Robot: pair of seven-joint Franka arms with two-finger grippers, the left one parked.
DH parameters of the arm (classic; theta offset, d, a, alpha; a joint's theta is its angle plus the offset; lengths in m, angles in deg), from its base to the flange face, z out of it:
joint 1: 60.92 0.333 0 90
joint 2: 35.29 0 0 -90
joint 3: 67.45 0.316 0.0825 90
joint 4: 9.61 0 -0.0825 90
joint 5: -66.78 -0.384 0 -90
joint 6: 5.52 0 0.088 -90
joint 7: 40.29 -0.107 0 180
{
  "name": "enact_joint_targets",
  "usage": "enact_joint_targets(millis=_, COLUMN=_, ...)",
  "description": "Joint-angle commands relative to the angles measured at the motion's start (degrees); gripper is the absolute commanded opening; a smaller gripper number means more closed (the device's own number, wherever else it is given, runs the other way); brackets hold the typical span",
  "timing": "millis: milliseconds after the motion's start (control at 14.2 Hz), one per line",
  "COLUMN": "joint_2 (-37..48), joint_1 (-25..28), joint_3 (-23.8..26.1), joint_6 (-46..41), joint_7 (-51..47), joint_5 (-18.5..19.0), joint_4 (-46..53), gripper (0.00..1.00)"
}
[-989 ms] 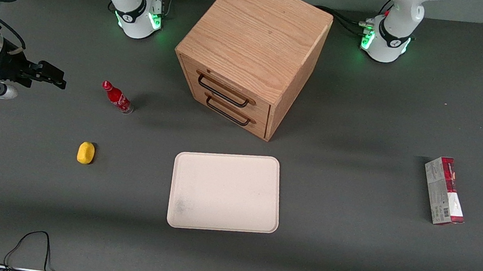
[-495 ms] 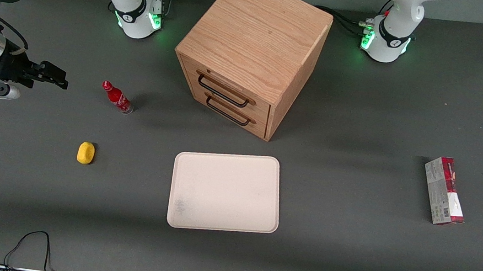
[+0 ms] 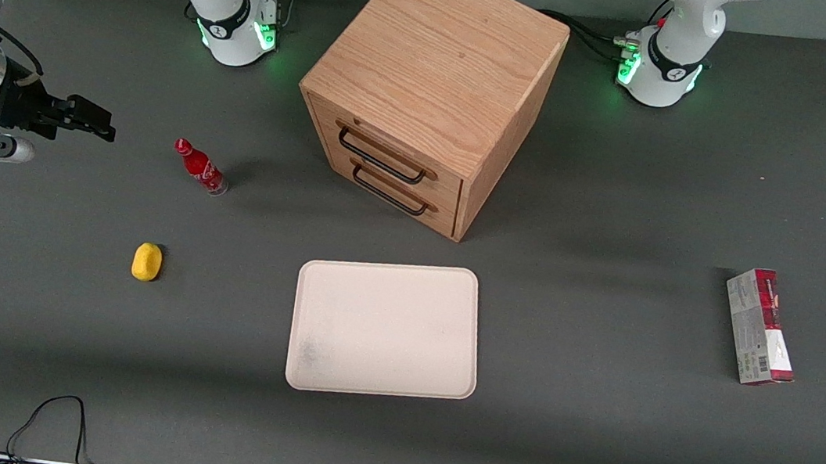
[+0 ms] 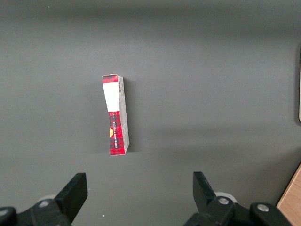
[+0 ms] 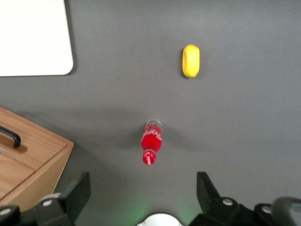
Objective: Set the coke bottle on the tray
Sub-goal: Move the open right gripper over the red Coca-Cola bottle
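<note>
Table (image 3: 592, 443): matt dark grey, cloth-like, smooth
Tray (image 3: 385, 329): off-white, matt, plastic-looking, faintly speckled
Coke bottle (image 3: 199, 166): glossy red, clear at base
Cabinet (image 3: 431, 84): oak-grain wood, satin; drawer handles (image 3: 381, 167) dark metal
Yellow lump (image 3: 147, 262): matt, soft-looking
Carton (image 3: 759, 326): printed paperboard, slight sheen
Gripper (image 3: 92, 120), toward working arm's end, fingers spread: matt black plastic

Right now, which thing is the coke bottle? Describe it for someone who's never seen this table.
Start at the wooden drawer cabinet mid-table and look toward the working arm's end. The coke bottle stands there alone, between the cabinet and the open gripper. It is small, red and capped; the lump nearer the camera is yellow and rounded.
</note>
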Motion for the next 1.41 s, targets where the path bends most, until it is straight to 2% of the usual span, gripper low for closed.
enact_joint_targets(millis=0, joint_2=5.2, joint_1=-0.1, joint_3=0.0, joint_6=-0.9, joint_7=1.4, joint_5=-1.1, joint_4=-3.8, gripper=1.00)
enact_joint_targets(millis=283, joint_2=16.6, joint_1=0.1, joint_3=0.3, joint_6=0.0, joint_7=1.6, joint_5=-0.9, joint_4=-15.0, gripper=1.00)
enact_joint_targets(millis=424, joint_2=19.3, joint_1=0.1, joint_3=0.5, joint_6=1.4, joint_7=1.6, joint_5=-0.8, joint_4=-18.6, gripper=1.00)
enact_joint_targets(millis=777, joint_2=22.0, joint_1=0.5, joint_3=0.6, joint_6=4.2, joint_7=1.5, joint_5=-0.7, joint_4=-23.6, gripper=1.00)
enact_joint_targets(millis=918, joint_2=24.0, joint_1=0.8, joint_3=0.6, joint_6=8.3, joint_7=1.5, joint_5=-0.4, joint_4=-28.2, gripper=1.00)
enact_joint_targets(millis=1342, joint_2=21.8, joint_1=0.8, joint_3=0.6, joint_6=21.7, joint_7=1.5, joint_5=-0.3, joint_4=-36.4, gripper=1.00)
